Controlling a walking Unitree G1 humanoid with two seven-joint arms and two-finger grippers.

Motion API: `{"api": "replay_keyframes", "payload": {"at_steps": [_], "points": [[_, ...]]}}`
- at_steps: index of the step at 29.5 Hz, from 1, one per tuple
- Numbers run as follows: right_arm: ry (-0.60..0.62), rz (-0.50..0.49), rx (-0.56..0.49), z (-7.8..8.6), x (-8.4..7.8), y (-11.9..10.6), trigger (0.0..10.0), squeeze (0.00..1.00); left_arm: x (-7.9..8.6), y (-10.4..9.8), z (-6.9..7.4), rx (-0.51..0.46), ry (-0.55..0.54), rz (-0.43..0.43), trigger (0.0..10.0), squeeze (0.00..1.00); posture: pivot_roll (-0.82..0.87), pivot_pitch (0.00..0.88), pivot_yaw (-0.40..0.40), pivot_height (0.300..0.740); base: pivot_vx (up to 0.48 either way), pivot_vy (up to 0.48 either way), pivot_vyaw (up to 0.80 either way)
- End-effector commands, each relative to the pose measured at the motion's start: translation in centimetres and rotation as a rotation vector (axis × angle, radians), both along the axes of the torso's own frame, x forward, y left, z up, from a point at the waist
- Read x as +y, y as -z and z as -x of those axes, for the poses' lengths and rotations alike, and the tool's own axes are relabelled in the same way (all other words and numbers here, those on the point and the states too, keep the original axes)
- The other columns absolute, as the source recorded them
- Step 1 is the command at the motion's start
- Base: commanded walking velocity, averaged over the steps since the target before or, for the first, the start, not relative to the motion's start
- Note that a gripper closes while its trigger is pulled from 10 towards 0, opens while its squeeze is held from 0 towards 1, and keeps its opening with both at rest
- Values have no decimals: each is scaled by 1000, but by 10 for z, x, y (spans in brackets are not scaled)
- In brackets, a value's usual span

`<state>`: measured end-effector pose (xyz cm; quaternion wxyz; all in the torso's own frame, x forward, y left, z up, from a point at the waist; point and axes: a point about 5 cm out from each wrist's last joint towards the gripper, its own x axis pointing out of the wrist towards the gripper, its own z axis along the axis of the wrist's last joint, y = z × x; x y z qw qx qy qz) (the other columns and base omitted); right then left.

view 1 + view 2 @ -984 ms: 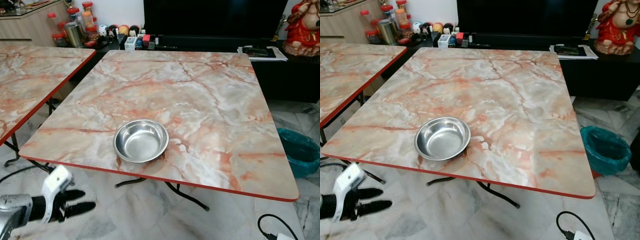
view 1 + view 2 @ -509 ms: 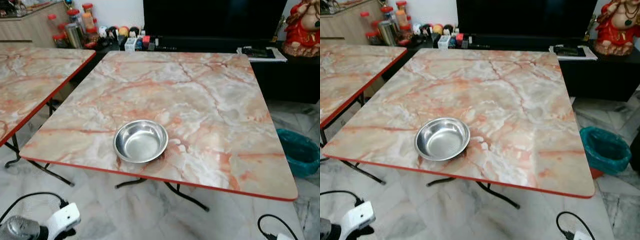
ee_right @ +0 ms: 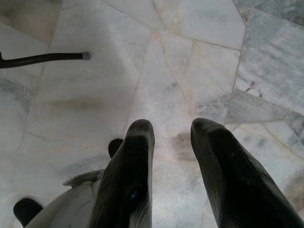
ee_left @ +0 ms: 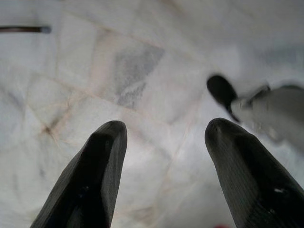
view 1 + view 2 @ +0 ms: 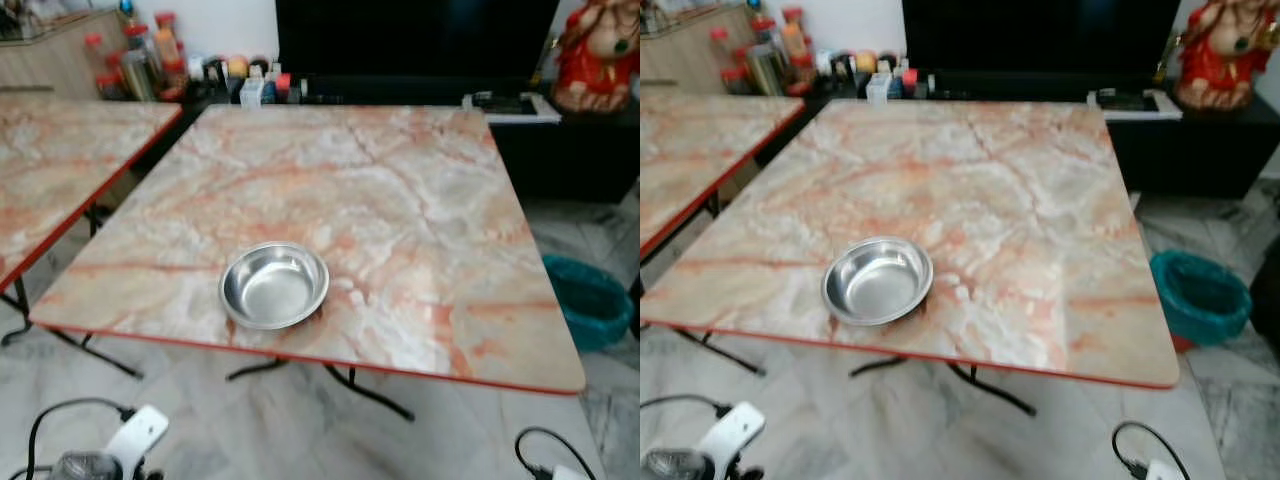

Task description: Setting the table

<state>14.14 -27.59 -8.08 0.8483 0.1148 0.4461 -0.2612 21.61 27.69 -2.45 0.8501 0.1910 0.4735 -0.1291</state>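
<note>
Since a second ago the left arm has dropped from beside the table's near corner to the lower edge of the head views, where its silver wrist and white housing show above the floor; the black fingers seen back then are now out of those views. Seen from its own wrist, the left gripper points down at the pale marble floor, its two fingers wide apart with nothing between them. The right gripper also hangs over the floor tiles, its fingers a narrower gap apart and holding nothing.

Beyond the arm stands the marble-patterned table with its red edge. A steel bowl sits upright on it near the front edge, left of the middle, and looks empty. A second table of the same pattern stands to the left, apart from the first. A teal bin sits on the floor to the right. Farther back, jars and small items line a low dark cabinet, and a red figurine stands at its right end.
</note>
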Motion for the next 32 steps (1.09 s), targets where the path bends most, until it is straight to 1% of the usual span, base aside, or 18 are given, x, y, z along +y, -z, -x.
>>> {"api": "replay_keyframes", "payload": {"at_steps": [1, 5, 6, 8, 11, 13, 14, 16, 17, 19, 21, 22, 24, 25, 27, 29, 30, 32], "points": [[8, -7, 5, 2, 1, 1, 10000, 0, 5, 5, 4, -13, -92, 7, 10000, 0, 13, 79, 46, 740, 0, 0, 0], [8, -7, 5, 2, 1, 1, 10000, 0, -3, 15, 4, -62, -210, 20, 10000, 0, 12, 80, 43, 740, 0, 0, 0], [8, -7, 5, 2, 1, 1, 10000, 0, -3, 16, 4, -65, -218, 19, 10000, 0, 12, 80, 43, 740, 0, 0, 0], [9, -7, 4, 2, 1, 1, 10000, 0, -2, 17, 3, -102, -304, 12, 10000, 0, 7, 78, 45, 740, 0, 0, 0], [10, -7, 3, 2, 1, 1, 10000, 0, -4, 19, 4, -110, -327, 19, 10000, 0, 5, 76, 44, 740, 0, 0, 0], [14, -8, 3, 3, 1, 1, 10000, 0, -4, 22, 6, -101, -335, -1, 10000, 0, 5, 74, 42, 740, 0, 0, 0], [15, -8, 3, 3, 1, 1, 10000, 0, -5, 25, 10, -92, -337, -27, 10000, 0, 7, 71, 39, 740, 0, 0, 0], [16, -8, 4, 3, 1, 1, 10000, 0, -5, 27, 12, -92, -352, -31, 10000, 0, 7, 71, 39, 740, 0, 0, 0], [17, -8, 3, 3, 1, 1, 10000, 0, -7, 28, 13, -109, -395, -12, 10000, 0, 1, 67, 40, 740, 0, 0, 0], [20, -9, 2, 4, 1, 2, 10000, 0, -9, 30, 13, -134, -429, 20, 10000, 0, -1, 62, 40, 740, 0, 0, 0], [20, -9, 2, 4, 1, 2, 10000, 0, -10, 30, 14, -140, -442, 31, 10000, 0, 0, 60, 38, 740, 0, 0, 0], [19, -10, 1, 4, 1, 2, 10000, 0, -12, 32, 17, -148, -504, 65, 10000, 0, -2, 57, 37, 740, 0, 0, 0], [17, -12, -1, 4, 1, 2, 10000, 0, -13, 35, 20, -154, -569, 91, 10000, 0, -11, 53, 36, 740, 0, 0, 0], [17, -12, -1, 4, 1, 2, 10000, 0, -13, 35, 20, -154, -569, 91, 10000, 0, -11, 53, 36, 740, 0, 0, 0], [20, -14, -5, 4, 1, 2, 10000, 0, -14, 36, 21, -165, -604, 129, 10000, 0, -14, 51, 36, 740, 0, 0, 0], [26, -16, -11, 5, 1, 2, 10000, 0, -14, 36, 22, -172, -613, 140, 10000, 0, -11, 54, 37, 740, 0, 0, 0], [30, -19, -13, 5, 1, 2, 10000, 0, -14, 36, 23, -177, -636, 149, 10000, 0, -9, 58, 34, 740, 0, 0, 0], [28, -19, -12, 5, 1, 2, 10000, 0, -14, 37, 23, -175, -641, 148, 10000, 0, -9, 60, 33, 740, 0, 0, 0]]}}
